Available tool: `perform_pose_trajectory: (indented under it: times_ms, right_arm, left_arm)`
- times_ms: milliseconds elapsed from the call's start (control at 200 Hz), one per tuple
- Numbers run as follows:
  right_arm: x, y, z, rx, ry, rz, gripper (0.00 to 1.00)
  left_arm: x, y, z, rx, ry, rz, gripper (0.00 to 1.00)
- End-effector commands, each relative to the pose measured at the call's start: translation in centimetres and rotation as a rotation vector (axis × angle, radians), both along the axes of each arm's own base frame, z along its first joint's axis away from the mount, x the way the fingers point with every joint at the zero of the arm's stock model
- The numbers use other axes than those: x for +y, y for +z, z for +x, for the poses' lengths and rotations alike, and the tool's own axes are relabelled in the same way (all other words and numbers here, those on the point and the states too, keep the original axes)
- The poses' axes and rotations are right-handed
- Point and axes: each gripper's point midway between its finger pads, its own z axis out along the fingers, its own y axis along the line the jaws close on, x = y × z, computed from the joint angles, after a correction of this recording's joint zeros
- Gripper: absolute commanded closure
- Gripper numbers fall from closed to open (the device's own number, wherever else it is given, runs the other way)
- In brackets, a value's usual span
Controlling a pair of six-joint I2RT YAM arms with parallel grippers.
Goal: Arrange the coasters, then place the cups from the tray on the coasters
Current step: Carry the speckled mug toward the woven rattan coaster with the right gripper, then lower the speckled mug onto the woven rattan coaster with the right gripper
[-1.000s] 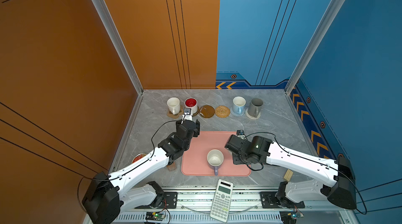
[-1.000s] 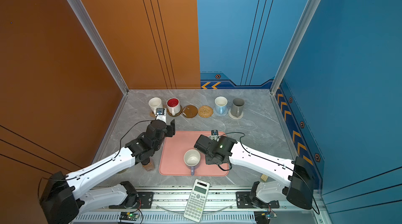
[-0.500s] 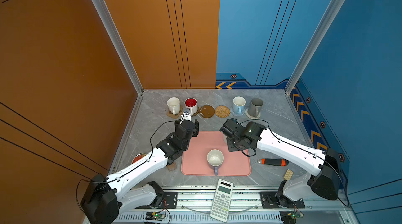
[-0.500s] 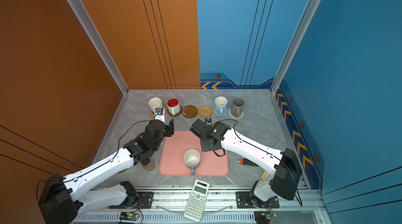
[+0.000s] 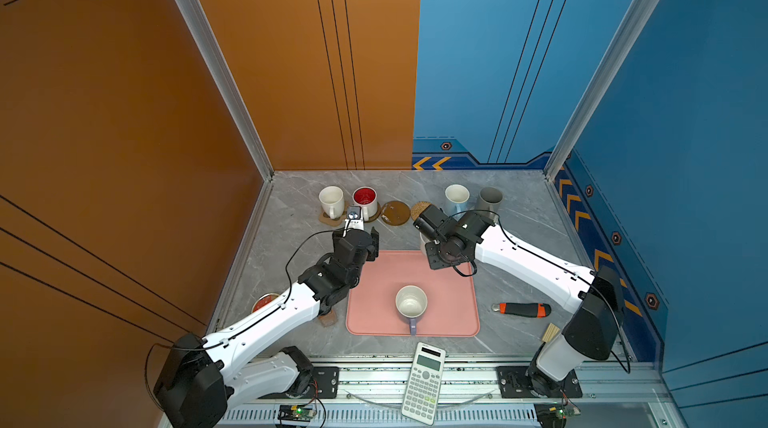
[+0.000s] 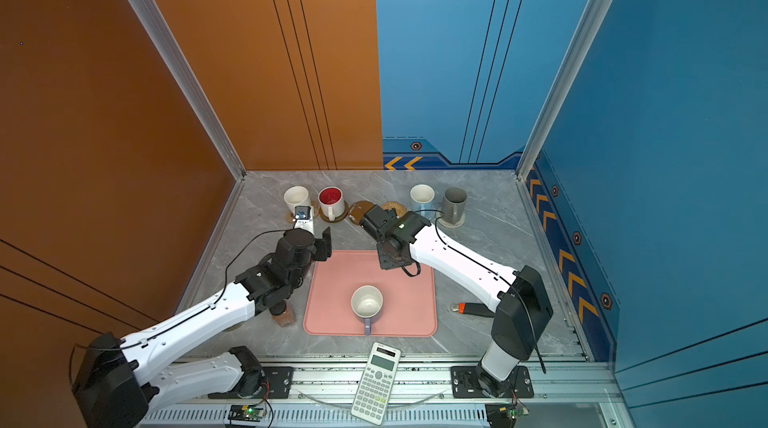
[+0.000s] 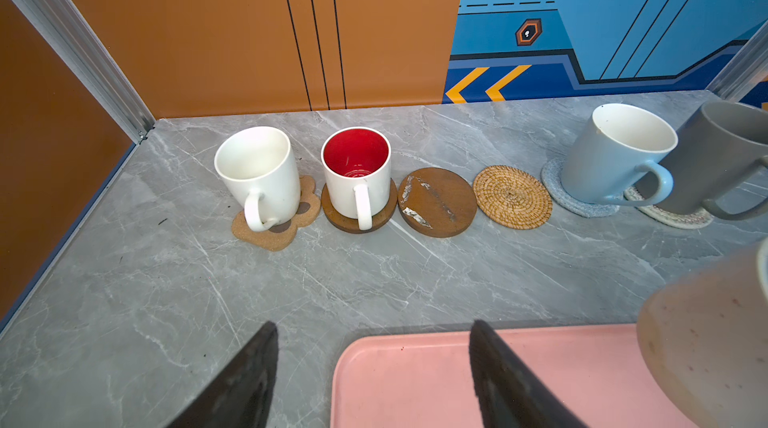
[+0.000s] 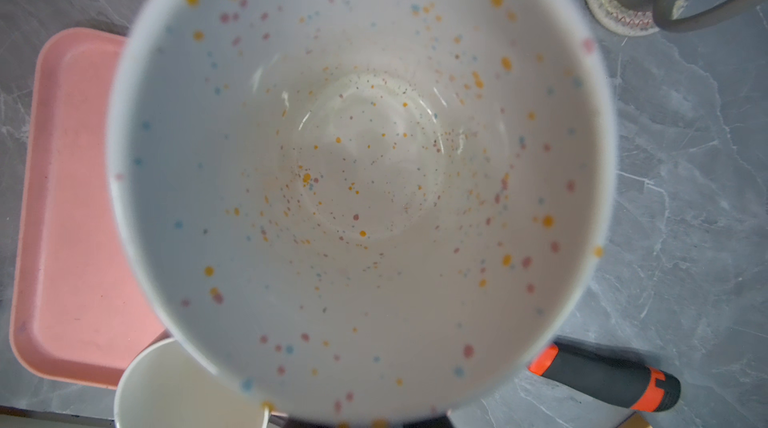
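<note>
In a top view, the right gripper hangs over the far edge of the tray, jaws pinched on the speckled mug. The lavender mug waits on the tray.

Left wrist: the left gripper is spread wide and empty, and the rattan coaster is bare.

Right wrist: the mug fills the frame and hides the coaster, so it could land off-centre or clip the light blue mug.
</note>
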Motion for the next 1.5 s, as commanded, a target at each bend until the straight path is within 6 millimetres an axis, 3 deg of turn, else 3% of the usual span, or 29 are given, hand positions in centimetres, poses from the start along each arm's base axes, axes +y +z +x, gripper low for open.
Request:
perform_pose_trajectory:
  times_ms: [0,406,426,591,941,971,1497]
  right_arm:
    - [0.6,2.8,3.0,-0.119,-0.008,0.053,1.00]
    - [1.4,2.2,6.9,-0.099,-0.011,0.088,1.00]
    - [0.4,2.1,7.8,-0.098,-0.039,0.088,1.00]
    - [0.2,1.9,9.2,-0.092,-0.048,0.092,1.00]
    - [0.1,0.4,11.2,-0.055,-0.054,0.097,1.00]
    - [0.5,1.3,11.8,-0.075,-0.052,0.116,1.00]
    - [1.1,0.4,15.0,-0.067,-0.072,0.146,1.00]
  left_arm:
    - [0.8,0.3,-0.1,-0.007,0.020,0.013,0.27]
    - [1.2,0.6,-0.2,-0.015,0.027,0.014,0.27]
    - [1.3,0.6,-0.2,-0.015,0.028,0.015,0.27]
    - [1.6,0.6,-0.1,-0.013,0.035,0.016,0.26]
    - [1.6,0.5,-0.2,-0.010,0.032,0.010,0.26]
    - [1.6,0.6,-0.2,-0.010,0.032,0.009,0.26]
    - [2.0,0.6,-0.3,-0.014,0.041,0.007,0.26]
